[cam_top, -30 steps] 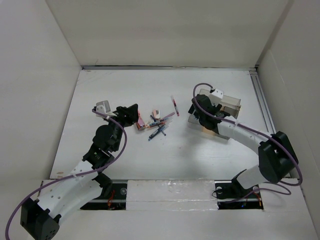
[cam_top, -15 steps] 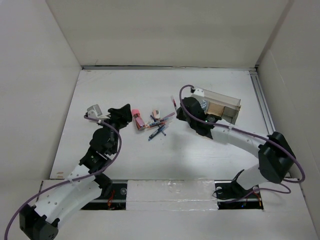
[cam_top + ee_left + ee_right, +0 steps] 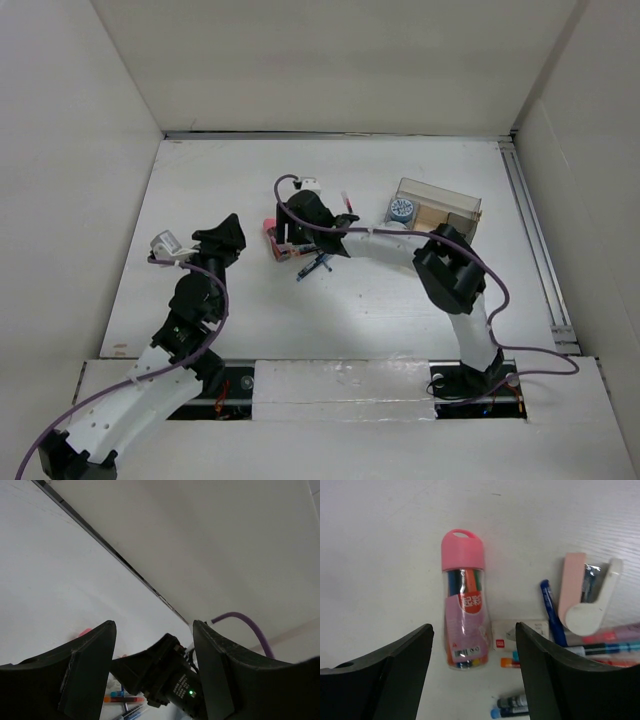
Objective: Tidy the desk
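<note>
Within the last second the right arm swung away from the clear compartment box [image 3: 440, 207] at the right of the desk [image 3: 340, 320] and across to the clutter in the middle. Right gripper [image 3: 285, 235] now hangs over the pink-capped tube of colour pens [image 3: 463, 605], fingers spread wide, one on each side of it and holding nothing. Over the same second the left gripper [image 3: 225, 238] backed off to the left. Its fingers are also wide and empty, and its wrist view shows the right arm's wrist housing [image 3: 170, 675] ahead and some of the pens. Reading: the left has yielded the pile, and the right is set to take the tube first. No sorting looks done yet.

Count:
- one pen tube, lying flat, cap towards the far wall
- one pink-and-white stapler [image 3: 585, 597]
- one small white eraser-like block [image 3: 512, 634], touching the tube's base
- one blue pen [image 3: 551, 611] beside the stapler
- several more loose pens [image 3: 610, 640] overlapping, number unclear
- one red pen [image 3: 347, 205] apart from the heap
- one box
- one blue round item [image 3: 401, 209] at the box's left end
</note>
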You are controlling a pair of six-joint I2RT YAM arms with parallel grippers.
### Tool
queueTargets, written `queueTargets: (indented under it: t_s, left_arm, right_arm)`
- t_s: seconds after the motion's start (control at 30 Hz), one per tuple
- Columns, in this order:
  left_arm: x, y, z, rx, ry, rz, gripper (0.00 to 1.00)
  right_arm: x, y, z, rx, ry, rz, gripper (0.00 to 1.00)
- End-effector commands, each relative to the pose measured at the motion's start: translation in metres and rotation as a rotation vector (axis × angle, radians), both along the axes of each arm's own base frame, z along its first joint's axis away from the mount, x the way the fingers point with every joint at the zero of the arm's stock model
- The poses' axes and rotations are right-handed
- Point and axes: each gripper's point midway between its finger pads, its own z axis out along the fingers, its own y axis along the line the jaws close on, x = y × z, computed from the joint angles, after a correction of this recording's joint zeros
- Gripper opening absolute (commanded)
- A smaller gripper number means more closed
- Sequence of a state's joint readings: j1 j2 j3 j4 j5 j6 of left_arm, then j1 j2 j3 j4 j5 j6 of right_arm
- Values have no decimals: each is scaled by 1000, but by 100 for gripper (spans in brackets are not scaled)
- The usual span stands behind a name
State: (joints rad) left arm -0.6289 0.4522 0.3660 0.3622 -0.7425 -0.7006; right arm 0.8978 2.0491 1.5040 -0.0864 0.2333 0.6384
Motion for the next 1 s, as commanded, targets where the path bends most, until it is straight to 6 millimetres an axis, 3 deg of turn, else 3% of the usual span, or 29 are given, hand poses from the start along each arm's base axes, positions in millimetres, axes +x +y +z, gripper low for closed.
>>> queueTargets:
  t_s: [0.0, 0.23, 0.4, 0.57, 0.67, 0.7, 0.8, 0.83, 0.9, 0.93, 0.97]
  left_arm:
    - [1, 2, 5, -19, -18, 19, 59]
    - [1, 0, 6, -18, -21, 9, 59]
    - [-1, 0, 9, -26, -35, -3, 59]
    - [-1, -2, 10, -22, -37, -13, 59]
    - [0, -2, 9, -21, -35, -9, 59]
    - [0, -2, 9, -16, -29, -12, 59]
    - [0, -4, 9, -11, -33, -22, 59]
    - [0, -5, 8, -7, -34, -23, 59]
    - [2, -6, 8, -1, -33, -22, 59]
    - [3, -9, 6, 12, -20, -34, 59]
    - [4, -13, 11, 14, -27, -52, 59]
  right_arm:
    - [3, 22, 2, 15, 28, 73, 72]
    - [-9, 43, -29, -36, 83, 129, 70]
    - [-11, 51, -40, -52, 94, 141, 66]
    - [-5, 54, -33, -26, 70, 127, 40]
    - [-3, 56, -10, 24, 35, 112, 32]
    - [1, 58, 12, 67, -3, 100, 29]
    - [2, 52, 48, 123, -51, 72, 27]
    - [-1, 47, 85, 181, -93, 65, 27]
    - [-5, 36, 105, 236, -147, 46, 27]
    - [-9, 25, 136, 281, -190, 31, 27]
    - [-10, 8, 153, 300, -225, -20, 27]
